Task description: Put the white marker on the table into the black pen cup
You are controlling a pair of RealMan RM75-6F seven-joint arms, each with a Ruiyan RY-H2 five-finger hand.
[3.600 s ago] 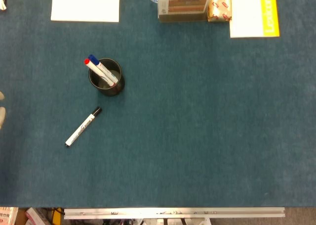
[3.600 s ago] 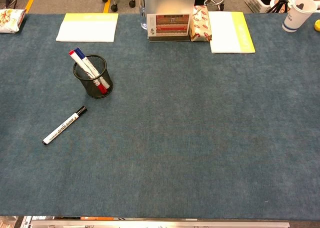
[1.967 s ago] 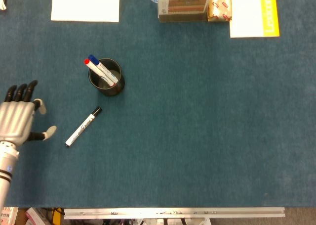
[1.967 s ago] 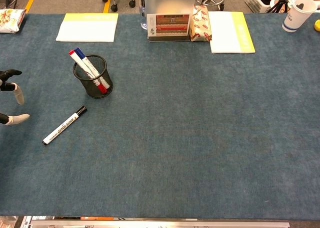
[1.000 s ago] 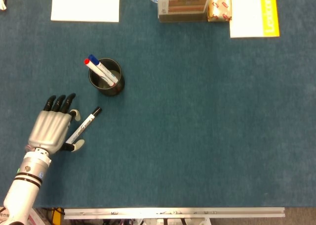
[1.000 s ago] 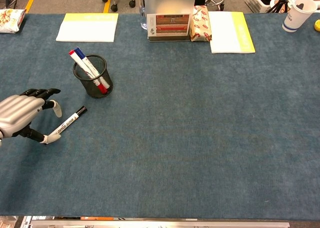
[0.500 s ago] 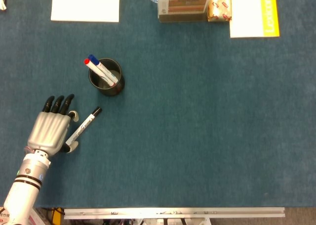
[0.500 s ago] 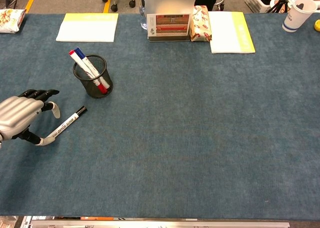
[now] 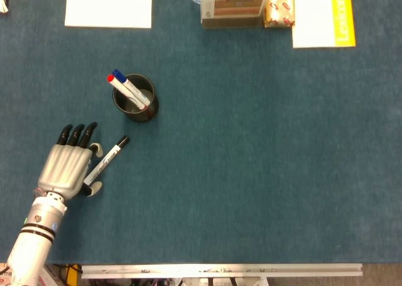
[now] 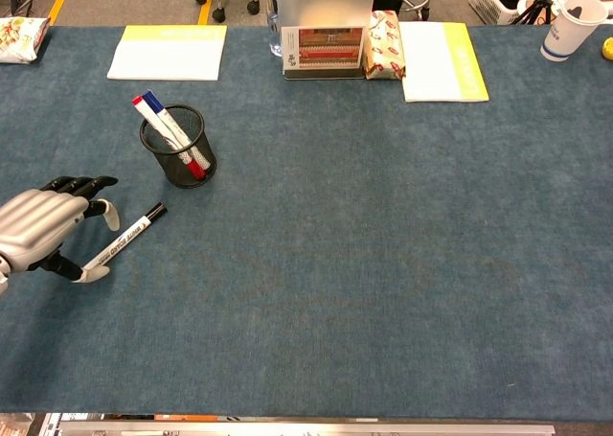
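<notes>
The white marker (image 9: 107, 161) with a black cap lies flat on the blue table, pointing diagonally toward the black mesh pen cup (image 9: 148, 112). The cup (image 10: 182, 174) stands upright and holds a red-capped and a blue-capped marker. My left hand (image 9: 65, 166) lies palm down just left of the marker (image 10: 124, 240), fingers stretched out toward the far side. In the chest view the left hand (image 10: 38, 221) has its thumb at the marker's tail end and a finger beside its middle. The marker still rests on the table. My right hand shows in neither view.
Along the far edge lie a yellow-topped white notepad (image 9: 108, 5), a display box (image 10: 324, 45), a snack pack (image 10: 383, 45) and a white-and-yellow booklet (image 9: 323, 14). A paper cup (image 10: 575, 24) stands at the far right corner.
My left hand came in from the left edge and moved right up to the marker. Over the last half second it shifted slightly closer. The marker has not moved.
</notes>
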